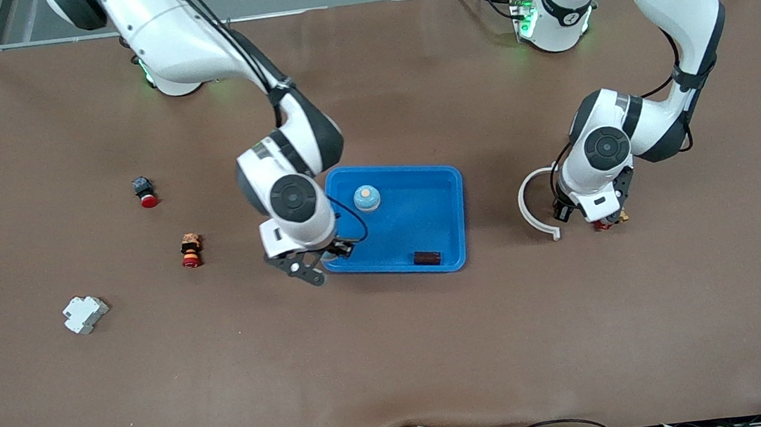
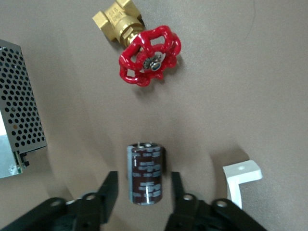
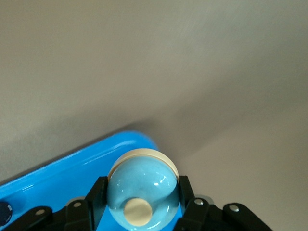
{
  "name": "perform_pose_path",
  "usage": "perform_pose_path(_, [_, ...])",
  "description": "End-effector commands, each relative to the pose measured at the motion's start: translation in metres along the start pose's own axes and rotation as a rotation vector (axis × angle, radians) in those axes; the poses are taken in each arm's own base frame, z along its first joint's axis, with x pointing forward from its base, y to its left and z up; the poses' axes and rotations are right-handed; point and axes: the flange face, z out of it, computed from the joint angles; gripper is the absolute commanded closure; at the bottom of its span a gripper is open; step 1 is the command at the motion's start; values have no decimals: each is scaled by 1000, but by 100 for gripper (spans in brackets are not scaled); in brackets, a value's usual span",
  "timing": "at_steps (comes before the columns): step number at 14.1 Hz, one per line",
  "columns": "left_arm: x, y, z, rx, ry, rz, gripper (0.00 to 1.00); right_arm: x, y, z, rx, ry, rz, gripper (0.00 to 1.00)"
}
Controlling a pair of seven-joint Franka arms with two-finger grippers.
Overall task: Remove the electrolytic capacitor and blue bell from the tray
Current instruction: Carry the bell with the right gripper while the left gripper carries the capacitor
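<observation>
A blue tray [image 1: 460, 213] in the middle of the table holds a light blue bell [image 1: 367, 198] and a dark capacitor [image 1: 427, 258]. My right gripper [image 1: 325, 258] is over the tray's corner nearest the front camera at the right arm's end. In the right wrist view it [image 3: 142, 188] is shut on a second light blue bell [image 3: 144, 185] with a cream button, above the tray's rim [image 3: 72, 163]. My left gripper [image 1: 597, 219] is low over the table toward the left arm's end. Its open fingers [image 2: 144, 177] stand either side of a second dark capacitor [image 2: 145, 174], without touching it.
A red-handled brass valve [image 2: 149, 55], a perforated metal box [image 2: 19, 110] and a white curved bracket [image 1: 534, 208] lie by the left gripper. Toward the right arm's end lie a red push button [image 1: 145, 191], an orange-red button [image 1: 191, 251] and a white block [image 1: 85, 314].
</observation>
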Motion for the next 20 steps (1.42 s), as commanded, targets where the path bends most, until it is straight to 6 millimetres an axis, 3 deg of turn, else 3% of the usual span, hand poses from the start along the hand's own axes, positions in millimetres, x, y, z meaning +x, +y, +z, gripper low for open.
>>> perform_pose_path(1, [0, 0, -16, -23, 30, 24, 0, 33, 56, -46, -1, -19, -99, 100])
perform_pose_path(6, [-9, 15, -72, -40, 62, 14, 0, 97, 165, -64, 8, -50, -285, 100])
perform_pose_path(10, [-46, 47, -109, -103, -11, -60, 0, 133, 233, -60, 17, -72, -368, 100])
perform_pose_path(13, [-76, 78, -113, -133, -64, -202, 0, 154, 278, -52, 29, -79, -420, 100])
perform_pose_path(17, [-111, 127, -113, -161, -135, -389, 0, 153, 314, -37, 21, -32, -461, 100])
perform_pose_path(20, [-130, 150, -102, -169, -171, -454, 0, 150, 337, -10, 7, 12, -497, 100])
